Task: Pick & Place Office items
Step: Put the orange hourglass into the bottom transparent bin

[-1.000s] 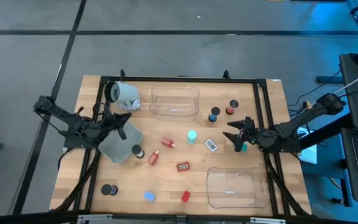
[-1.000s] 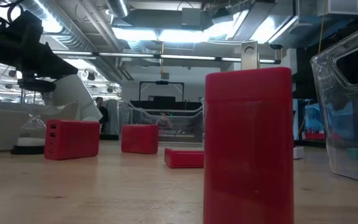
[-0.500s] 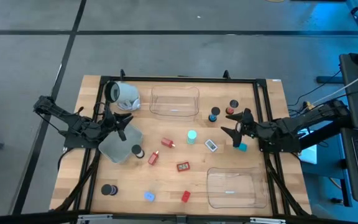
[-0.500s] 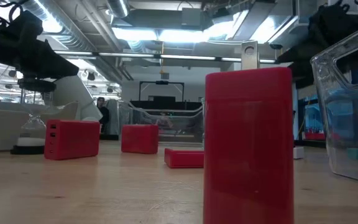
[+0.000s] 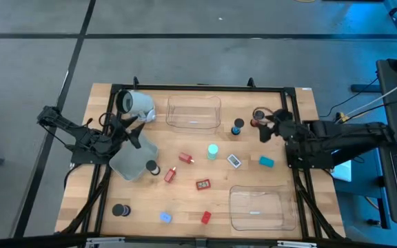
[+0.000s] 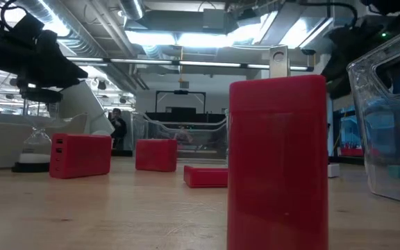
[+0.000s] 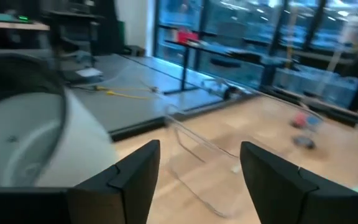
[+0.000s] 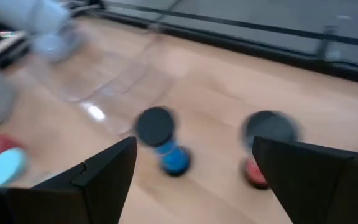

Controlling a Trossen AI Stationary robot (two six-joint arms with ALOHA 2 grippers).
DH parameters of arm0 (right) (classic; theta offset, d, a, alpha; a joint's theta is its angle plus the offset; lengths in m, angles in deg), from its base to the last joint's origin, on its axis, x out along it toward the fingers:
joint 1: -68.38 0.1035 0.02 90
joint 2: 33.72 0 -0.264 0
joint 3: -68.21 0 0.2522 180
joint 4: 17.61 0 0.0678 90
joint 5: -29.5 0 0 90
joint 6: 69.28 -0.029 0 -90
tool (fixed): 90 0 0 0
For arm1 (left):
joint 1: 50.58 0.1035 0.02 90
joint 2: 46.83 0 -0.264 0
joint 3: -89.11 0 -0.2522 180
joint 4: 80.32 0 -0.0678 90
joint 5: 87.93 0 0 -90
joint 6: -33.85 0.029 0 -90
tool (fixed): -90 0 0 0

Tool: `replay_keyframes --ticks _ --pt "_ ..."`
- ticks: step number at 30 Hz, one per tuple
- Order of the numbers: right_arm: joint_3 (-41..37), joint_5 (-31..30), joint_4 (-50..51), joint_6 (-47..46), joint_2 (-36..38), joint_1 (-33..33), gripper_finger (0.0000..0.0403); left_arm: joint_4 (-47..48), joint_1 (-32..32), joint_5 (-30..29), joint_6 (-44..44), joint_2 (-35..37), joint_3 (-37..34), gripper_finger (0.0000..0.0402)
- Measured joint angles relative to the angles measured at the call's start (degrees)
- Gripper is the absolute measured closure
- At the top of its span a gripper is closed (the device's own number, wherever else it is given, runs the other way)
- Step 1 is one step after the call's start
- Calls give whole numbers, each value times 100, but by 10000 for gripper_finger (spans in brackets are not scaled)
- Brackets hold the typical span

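Small office items lie spread over the wooden table (image 5: pixel 102 186): red blocks (image 5: pixel 202 184), a teal puck (image 5: pixel 213 150), a white piece (image 5: pixel 234 160), a teal block (image 5: pixel 266 162) and black pucks (image 5: pixel 121 209). My right gripper (image 5: pixel 266 127) hangs open above the far right. The blue puck (image 8: pixel 164 142) and the red puck (image 8: pixel 265 147) stand below and ahead of its fingers. My left gripper (image 5: pixel 131 132) is open and level at the far left, between the white cylinder (image 5: pixel 138 105) and a tilted grey bin (image 5: pixel 128 162). Nothing is between its fingers (image 7: pixel 129 180).
A clear tray (image 5: pixel 194 112) stands at the far middle and another (image 5: pixel 257 207) at the near right. A black puck (image 5: pixel 151 167) sits by the tilted bin's edge. In the low view a red block (image 6: pixel 278 160) stands close in front. A black frame rims the table.
My right gripper has risen and swung toward the table's far edge. It went from over the teal block to the blue and red pucks and stayed open. The teal block stays on the table. My left gripper has opened in place and turned a little.
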Motion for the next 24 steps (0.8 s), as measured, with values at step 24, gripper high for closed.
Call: replay_keyframes --ticks 24 --pt "107 982 -616 1263 -1788 -2212 5 1 1 -573 -89 0 0 183"
